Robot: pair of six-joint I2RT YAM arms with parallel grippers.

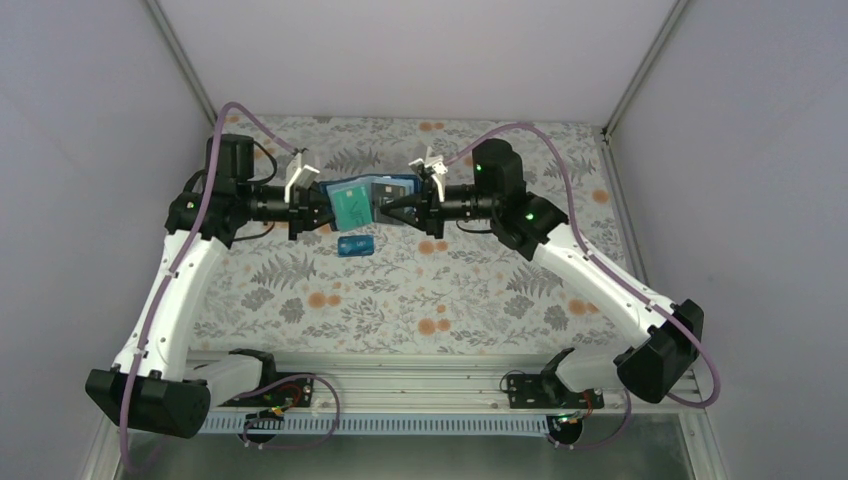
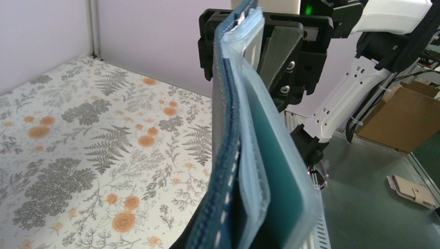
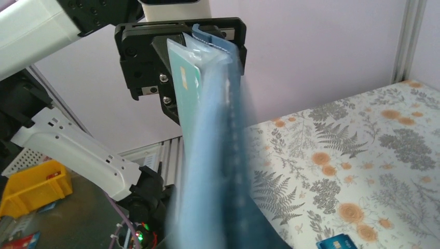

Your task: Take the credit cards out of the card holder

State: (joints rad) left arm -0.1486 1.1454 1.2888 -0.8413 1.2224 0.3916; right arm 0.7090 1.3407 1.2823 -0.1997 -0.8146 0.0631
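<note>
The left gripper [image 1: 325, 207] is shut tight on the left end of the wallet [image 1: 350, 188]. It holds the wallet up in the air, above the table [image 1: 400, 300]. The right gripper [image 1: 393, 205] comes in from the other side. Its jaws look narrow and sit at the right end of the wallet. I cannot tell if they pinch a card or just the wallet edge.

The wallet hangs open between the two grippers. A teal card [image 1: 353, 210] sits in a pale see-through pocket on the side near the arms. A blue card [image 1: 356, 245] lies flat on the table, just under the wallet.

The wallet looks soft and bendy, so I think it will flop or twist if it is pulled hard. The cards look thin, stiff, light and smooth, so they may slip from the fingers. The pocket probably hugs the card tight. The best spot to grab is likely the card edge that pokes out of the pocket, and then to pull straight along the pocket.
</note>
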